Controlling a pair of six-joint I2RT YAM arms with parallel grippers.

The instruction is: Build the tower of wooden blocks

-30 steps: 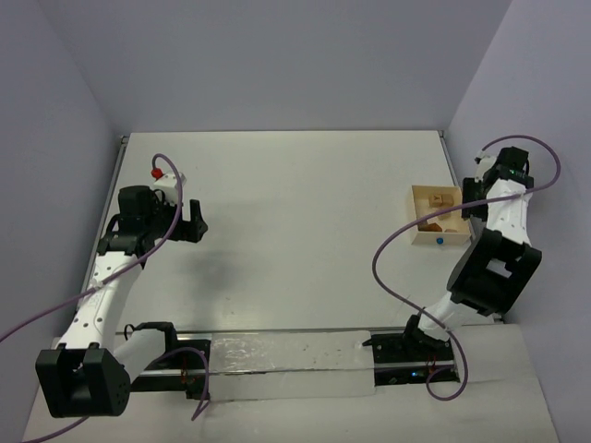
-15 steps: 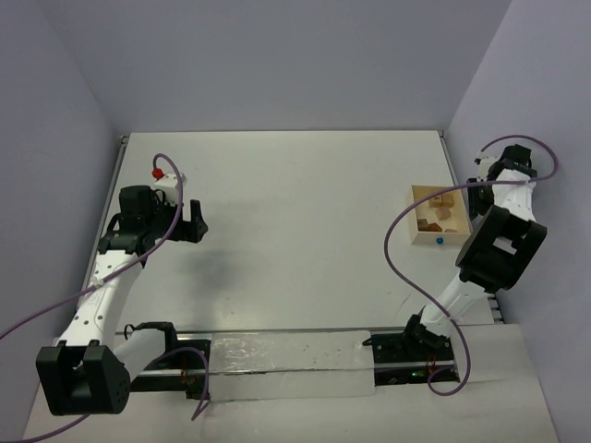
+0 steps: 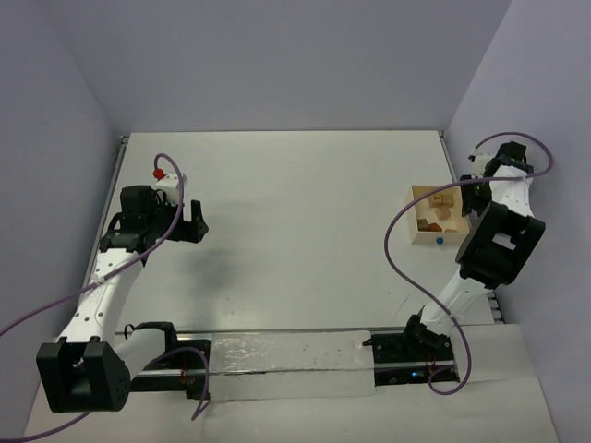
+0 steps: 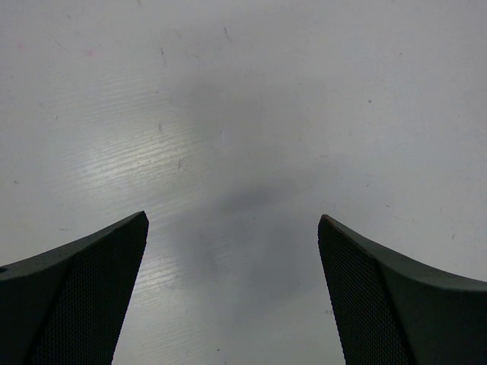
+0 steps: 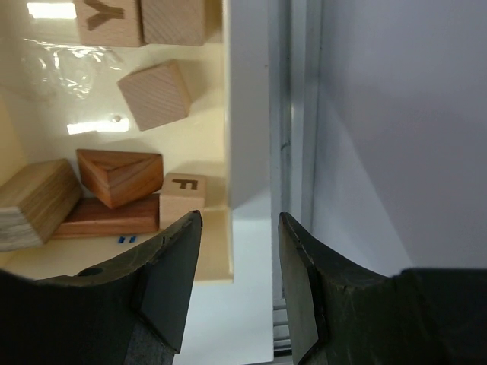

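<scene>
Our left gripper [image 4: 232, 220] hung wide open over the table [image 4: 243, 91] at 9 o'clock. The blocks [image 5: 156, 95] lay loose in the box [image 3: 425, 242] at 3 o'clock. Our right gripper [image 5: 234, 228] stood part-open and empty above its wall.

my arms, spread to either side
left gripper [image 4: 232, 220] hangs, jaws wide apart; right gripper [image 5: 240, 217], arm folded, jaws half parted.
</scene>
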